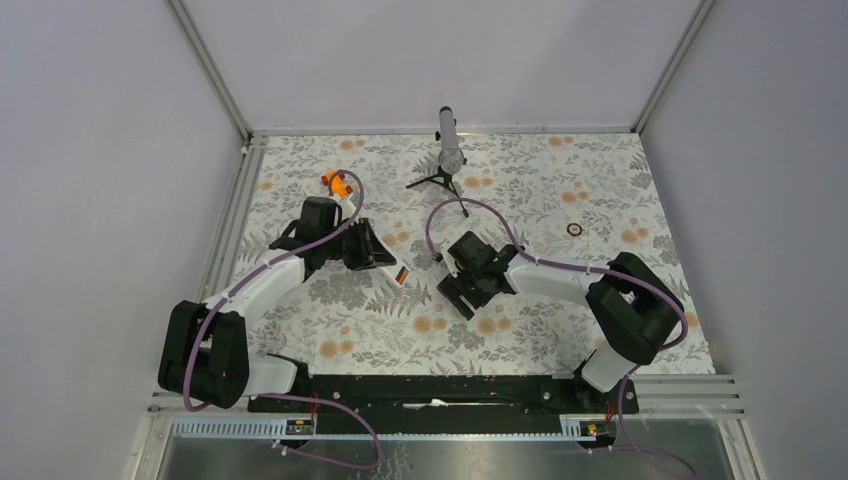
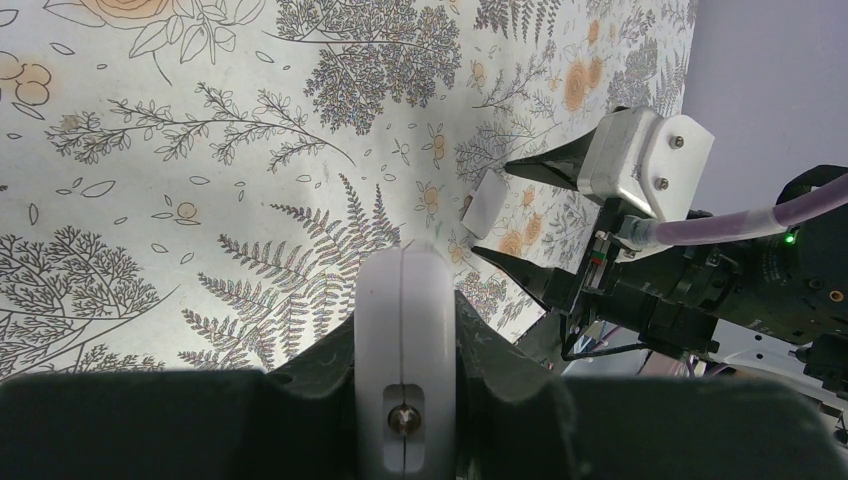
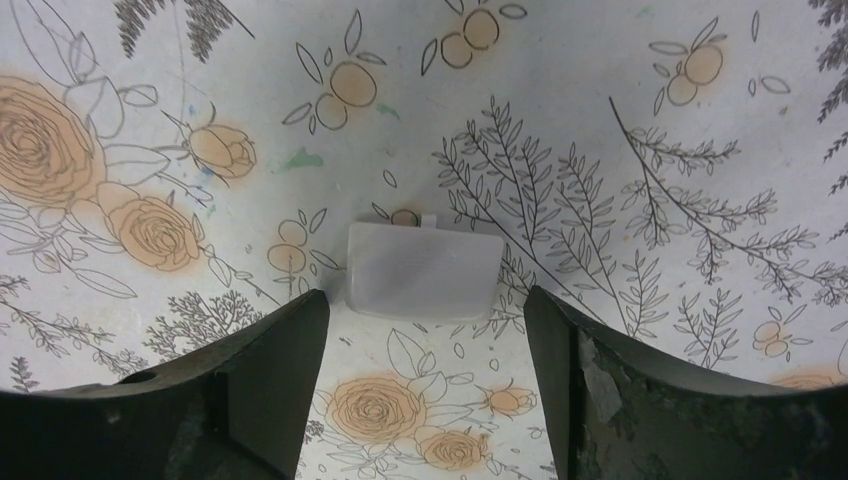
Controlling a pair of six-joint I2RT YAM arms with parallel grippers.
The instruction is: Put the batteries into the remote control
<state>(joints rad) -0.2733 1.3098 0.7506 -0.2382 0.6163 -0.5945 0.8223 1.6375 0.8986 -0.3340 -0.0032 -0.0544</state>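
Observation:
My left gripper (image 1: 385, 257) is shut on the white remote control (image 2: 405, 330), seen end-on between the jaws in the left wrist view. In the top view the remote's (image 1: 396, 268) end sticks out of the gripper, with a small orange and dark patch (image 1: 404, 276) that looks like the batteries. My right gripper (image 3: 425, 310) is open, low over the cloth, with the flat white cover (image 3: 422, 270) just beyond its fingertips. The cover (image 2: 490, 200) also shows between the right fingers (image 2: 545, 168) in the left wrist view. The right gripper (image 1: 465, 290) hides it in the top view.
A chunky orange toy piece (image 1: 338, 182) lies at the back left. A small tripod with a grey cylinder (image 1: 448, 150) stands at the back middle. A black ring (image 1: 573, 228) lies at the right. The floral cloth (image 1: 560, 320) covers the table.

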